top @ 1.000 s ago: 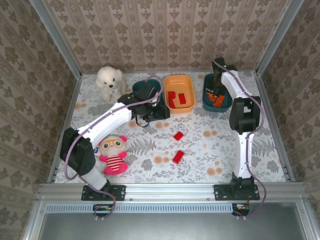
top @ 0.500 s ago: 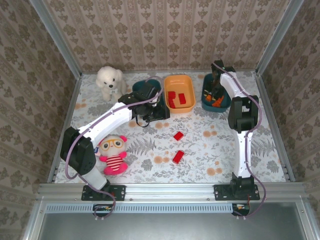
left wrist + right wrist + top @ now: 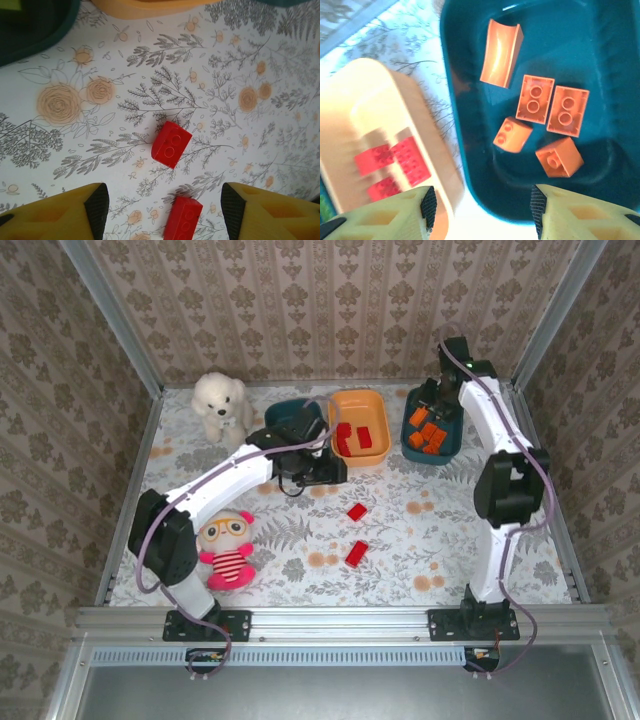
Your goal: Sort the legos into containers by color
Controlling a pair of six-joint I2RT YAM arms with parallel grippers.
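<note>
The right gripper (image 3: 482, 200) has risen out of the right teal tub (image 3: 465, 125) at the upper right of the top view. Its jaws stand apart and hold nothing, and five orange bricks (image 3: 535, 100) lie in that tub. The left gripper (image 3: 162, 200) is still at the front of the left teal tub (image 3: 290, 412), jaws apart and empty, above two red bricks (image 3: 171, 144) on the table (image 3: 420, 540). Orange sorting appears complete; these red bricks remain for the orange tub (image 3: 362, 460).
</note>
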